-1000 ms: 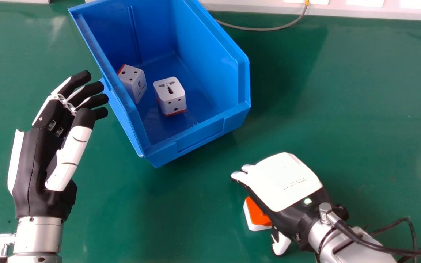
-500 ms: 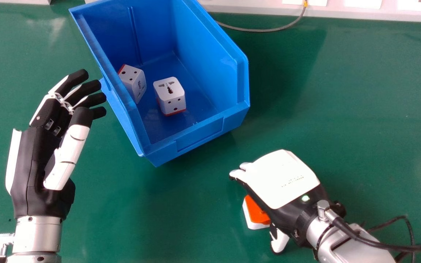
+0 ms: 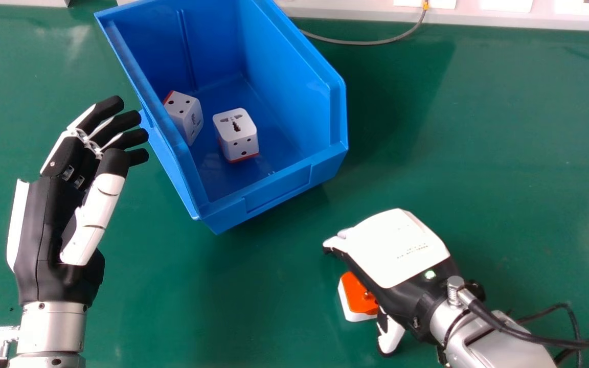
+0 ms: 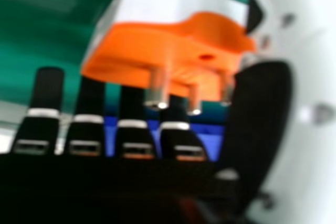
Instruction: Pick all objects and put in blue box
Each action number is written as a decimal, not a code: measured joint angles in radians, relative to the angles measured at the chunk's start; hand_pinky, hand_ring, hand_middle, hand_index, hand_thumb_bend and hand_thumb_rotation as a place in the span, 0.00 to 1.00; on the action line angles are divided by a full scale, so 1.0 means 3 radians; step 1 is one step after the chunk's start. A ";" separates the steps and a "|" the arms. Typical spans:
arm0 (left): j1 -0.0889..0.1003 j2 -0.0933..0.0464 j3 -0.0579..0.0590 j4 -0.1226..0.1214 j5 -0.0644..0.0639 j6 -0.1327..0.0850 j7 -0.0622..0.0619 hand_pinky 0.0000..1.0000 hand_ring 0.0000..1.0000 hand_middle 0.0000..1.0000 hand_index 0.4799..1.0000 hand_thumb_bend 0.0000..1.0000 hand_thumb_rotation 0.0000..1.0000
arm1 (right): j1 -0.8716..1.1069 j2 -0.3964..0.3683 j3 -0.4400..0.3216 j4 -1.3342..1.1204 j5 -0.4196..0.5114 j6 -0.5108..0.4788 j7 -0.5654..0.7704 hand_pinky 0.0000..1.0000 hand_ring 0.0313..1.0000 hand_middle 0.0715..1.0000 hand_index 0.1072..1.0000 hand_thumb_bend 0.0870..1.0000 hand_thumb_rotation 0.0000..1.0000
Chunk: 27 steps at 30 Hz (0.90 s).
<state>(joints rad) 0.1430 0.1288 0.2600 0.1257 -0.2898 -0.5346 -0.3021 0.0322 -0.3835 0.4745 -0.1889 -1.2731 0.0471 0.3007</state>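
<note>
My right hand (image 3: 394,250) is over the table, palm down, at an orange and white plug adapter (image 3: 358,296) partly covered by the palm. In the right hand view, the adapter (image 4: 131,51) has its metal pins toward the palm, between the thumb and the nearly straight fingers of my right hand (image 4: 86,129); no curled grip shows. The blue box (image 3: 279,189) holds one white adapter (image 3: 184,115) against its left wall and another white adapter (image 3: 236,134) near its middle. Left of the box, my left hand (image 3: 51,220) is open and holds nothing.
The green table (image 3: 519,153) surrounds the box. A grey cable (image 3: 371,42) curves behind the box beside a white strip along the table's back edge. Black cables (image 3: 545,345) run along the right forearm.
My right hand has shifted slightly toward the back of the table and its visible fingers dip a little more. The left hand has barely moved. Both boxed adapters keep their places.
</note>
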 measured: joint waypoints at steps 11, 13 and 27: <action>0.0003 0.0000 -0.0001 -0.0006 -0.0008 0.0001 -0.0007 0.72 0.75 0.78 0.60 0.70 0.60 | 0.0088 0.0054 -0.0032 -0.0023 0.0149 0.0175 -0.0066 0.52 0.61 0.65 0.65 0.56 0.00; 0.0003 0.0000 -0.0002 -0.0013 -0.0004 0.0002 -0.0005 0.72 0.75 0.78 0.60 0.70 0.60 | 0.0088 0.0056 -0.0030 -0.0027 0.0151 0.0179 -0.0067 0.52 0.61 0.65 0.65 0.56 0.00; 0.0016 0.0000 -0.0004 -0.0036 -0.0017 0.0007 -0.0015 0.72 0.75 0.78 0.60 0.70 0.60 | 0.0092 0.0033 -0.0025 -0.0041 0.0179 0.0171 -0.0085 0.40 0.48 0.52 0.55 0.52 0.00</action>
<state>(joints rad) 0.1478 0.1288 0.2589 0.1150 -0.2950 -0.5325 -0.3065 0.0597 -0.3737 0.4670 -0.2013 -1.2195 0.0985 0.2752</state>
